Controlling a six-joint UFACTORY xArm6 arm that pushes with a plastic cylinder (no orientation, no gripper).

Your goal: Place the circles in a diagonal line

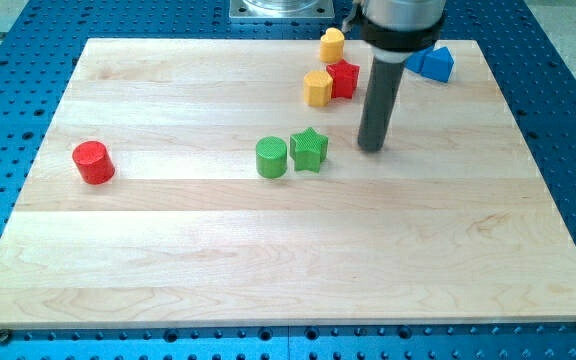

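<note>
A red circle block (94, 162) sits alone at the view's left. A green circle block (271, 157) sits near the middle, touching a green star block (309, 149) on its right. My tip (371, 148) rests on the board to the right of the green star, a short gap apart from it. The dark rod rises from the tip toward the view's top.
A yellow block (318, 88) and a red star-like block (343, 79) sit together near the top. Another yellow block (332, 44) is above them. A blue block (432, 63) lies at the top right, partly behind the rod. The board is wooden (268, 260).
</note>
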